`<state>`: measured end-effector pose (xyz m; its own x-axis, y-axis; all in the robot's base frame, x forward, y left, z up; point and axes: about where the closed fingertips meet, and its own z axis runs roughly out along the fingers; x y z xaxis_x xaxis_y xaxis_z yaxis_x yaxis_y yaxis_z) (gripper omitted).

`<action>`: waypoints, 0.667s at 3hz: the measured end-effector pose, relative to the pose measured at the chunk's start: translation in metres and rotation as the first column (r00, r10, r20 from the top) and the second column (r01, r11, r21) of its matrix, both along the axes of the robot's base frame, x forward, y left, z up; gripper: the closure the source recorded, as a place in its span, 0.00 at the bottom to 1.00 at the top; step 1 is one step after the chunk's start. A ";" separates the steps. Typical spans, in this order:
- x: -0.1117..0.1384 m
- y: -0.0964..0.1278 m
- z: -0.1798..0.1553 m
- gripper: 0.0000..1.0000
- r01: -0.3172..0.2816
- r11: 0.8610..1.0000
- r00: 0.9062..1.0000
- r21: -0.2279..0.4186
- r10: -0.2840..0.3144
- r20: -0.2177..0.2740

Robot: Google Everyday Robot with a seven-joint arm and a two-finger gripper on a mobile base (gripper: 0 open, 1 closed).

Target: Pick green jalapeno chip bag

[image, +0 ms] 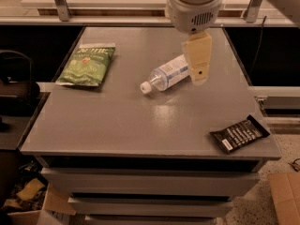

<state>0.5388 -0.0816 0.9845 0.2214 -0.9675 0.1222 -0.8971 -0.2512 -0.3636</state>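
Green jalapeno chip bag lies flat near the far left corner of the surface. It looks light, crinkly and slippery, so a crimped end edge probably suits best. The gripper hangs above the water bottle, well apart from the bag; open or closed, I cannot tell.

Grey table, gripper above it: bottle just left of the gripper, green jalapeno chip bag farther left, black wrapper front-right.

10 o'clock: green jalapeno chip bag, white lettering. 1 o'clock: cream gripper. 4 o'clock: black wrapper, white print.
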 end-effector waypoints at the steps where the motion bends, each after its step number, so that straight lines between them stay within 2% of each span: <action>1: 0.000 -0.001 0.001 0.00 0.001 1.000 1.000 0.003 -0.001 0.004; 2: 0.001 0.008 0.007 0.00 -0.049 0.999 0.998 0.000 0.049 0.039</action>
<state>0.5396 -0.0738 0.9918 0.2633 -0.9558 0.1306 -0.8689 -0.2938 -0.3983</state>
